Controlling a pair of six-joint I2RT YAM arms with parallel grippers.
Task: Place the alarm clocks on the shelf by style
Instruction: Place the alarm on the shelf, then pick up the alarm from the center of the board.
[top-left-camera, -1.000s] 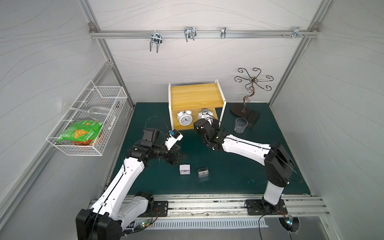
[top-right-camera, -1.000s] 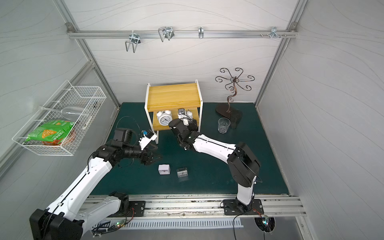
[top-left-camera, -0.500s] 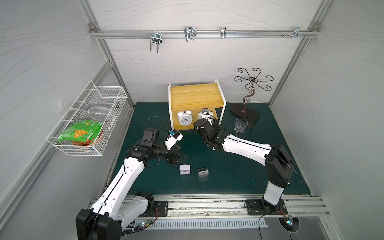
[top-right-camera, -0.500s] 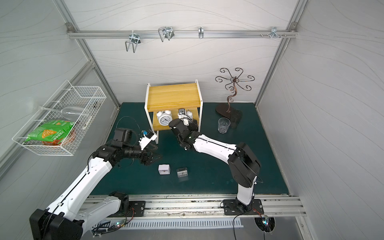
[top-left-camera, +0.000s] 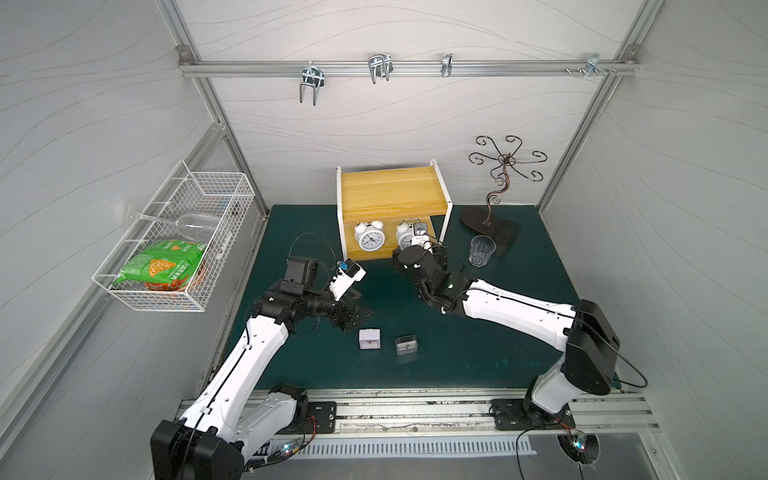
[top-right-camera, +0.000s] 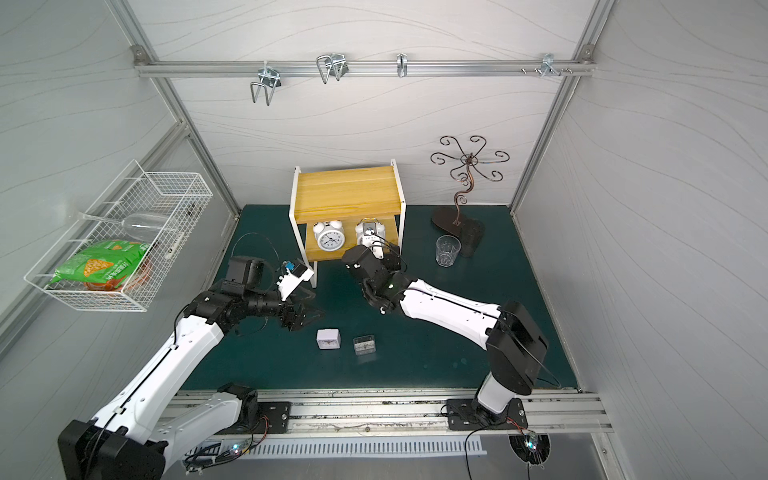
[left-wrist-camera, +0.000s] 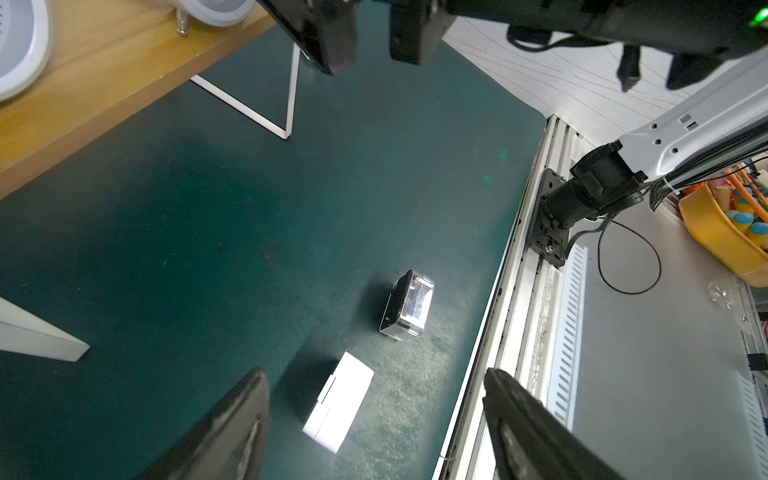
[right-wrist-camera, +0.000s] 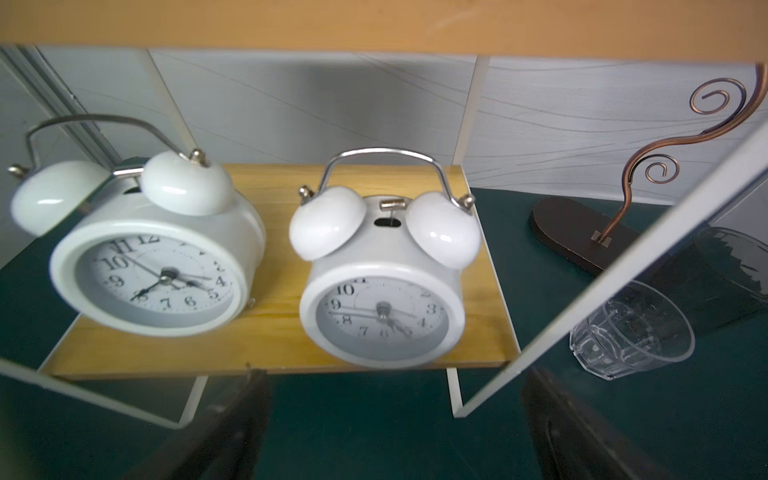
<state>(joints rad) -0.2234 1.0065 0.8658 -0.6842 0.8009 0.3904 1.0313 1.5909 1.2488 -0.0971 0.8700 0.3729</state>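
- Left twin-bell clock (right-wrist-camera: 153, 278), toward the left end of the lower board of the shelf (right-wrist-camera: 270, 332): black dial numerals 4, 5, 6, 7, 9, 10, 11, 12.
- Right twin-bell clock (right-wrist-camera: 382, 320), toward the shelf's right end: dial numerals 3, 4, 7, 8, 9, 10.
- Green snack bag (top-left-camera: 166, 266), well left of the shelf: print too small to read.

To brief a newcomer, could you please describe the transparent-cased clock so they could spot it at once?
Find the yellow wooden shelf at the back of the green mat, then come forward to the two small square clocks on the mat. The transparent-cased clock has a see-through case, unlike the opaque white square clock beside it.
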